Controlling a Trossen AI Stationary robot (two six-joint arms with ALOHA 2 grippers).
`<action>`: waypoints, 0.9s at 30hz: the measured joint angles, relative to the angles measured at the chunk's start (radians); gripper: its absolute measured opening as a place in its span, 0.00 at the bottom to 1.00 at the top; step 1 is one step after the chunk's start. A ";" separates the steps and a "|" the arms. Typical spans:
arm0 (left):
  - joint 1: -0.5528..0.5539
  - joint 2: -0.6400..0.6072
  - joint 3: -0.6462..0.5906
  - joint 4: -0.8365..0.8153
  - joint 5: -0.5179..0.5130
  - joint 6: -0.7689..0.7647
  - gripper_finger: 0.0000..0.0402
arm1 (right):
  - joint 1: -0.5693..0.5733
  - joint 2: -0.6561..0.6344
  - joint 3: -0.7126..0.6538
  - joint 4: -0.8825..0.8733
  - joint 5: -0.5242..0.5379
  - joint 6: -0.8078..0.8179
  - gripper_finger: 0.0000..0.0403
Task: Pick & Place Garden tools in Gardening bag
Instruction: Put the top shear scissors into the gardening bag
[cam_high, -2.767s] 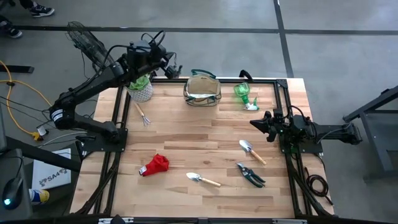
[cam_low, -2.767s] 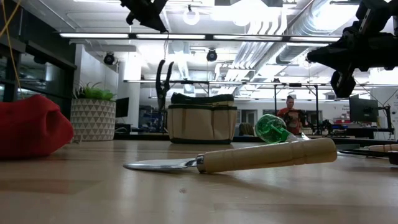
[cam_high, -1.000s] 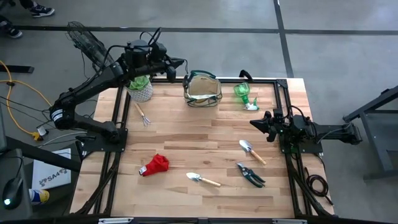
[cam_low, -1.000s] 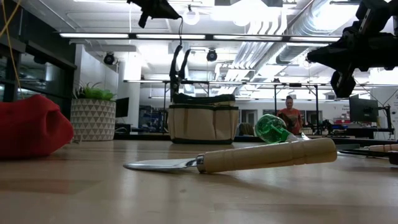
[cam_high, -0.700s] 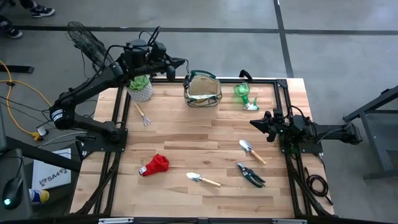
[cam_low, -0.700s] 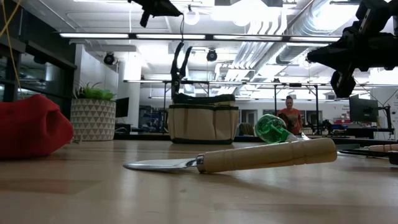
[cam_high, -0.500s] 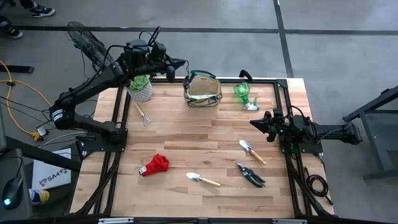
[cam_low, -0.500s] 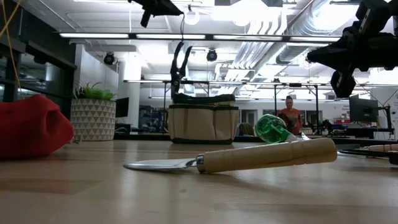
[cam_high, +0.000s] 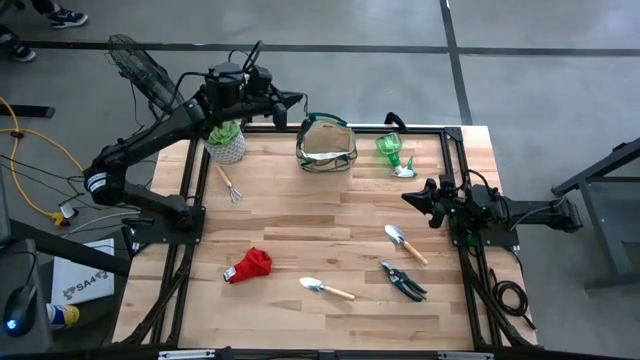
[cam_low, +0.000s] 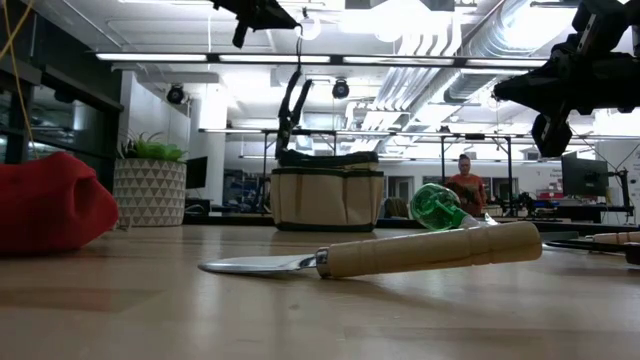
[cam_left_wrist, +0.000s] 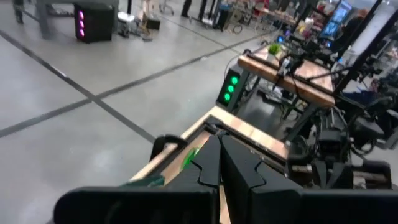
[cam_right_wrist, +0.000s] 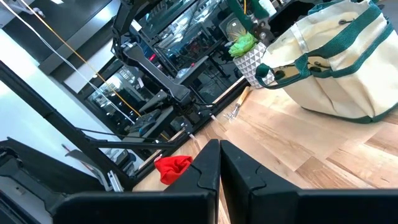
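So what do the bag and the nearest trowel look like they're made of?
The gardening bag looks like matte beige woven fabric with dark green trim and soft, slightly slumped sides. The trowel seems to have a pale, unvarnished wooden handle and a shiny metal blade that reflects light.

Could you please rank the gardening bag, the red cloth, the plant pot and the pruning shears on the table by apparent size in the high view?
1. Gardening bag, clearly largest.
2. Red cloth and pruning shears look alike; the shears are longer but thinner, so no ranking.
3. Plant pot, partly hidden under the left arm, so its place is unsure.
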 joint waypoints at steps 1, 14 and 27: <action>0.000 0.000 0.000 0.008 -0.011 0.000 0.00 | 0.000 0.000 0.000 0.000 0.000 0.000 0.01; 0.001 0.000 -0.004 0.033 -0.055 0.014 0.00 | 0.000 0.000 0.000 0.000 0.000 0.000 0.01; 0.060 0.000 -0.103 0.149 -0.061 -0.052 0.00 | 0.000 0.000 0.000 0.000 0.000 0.000 0.01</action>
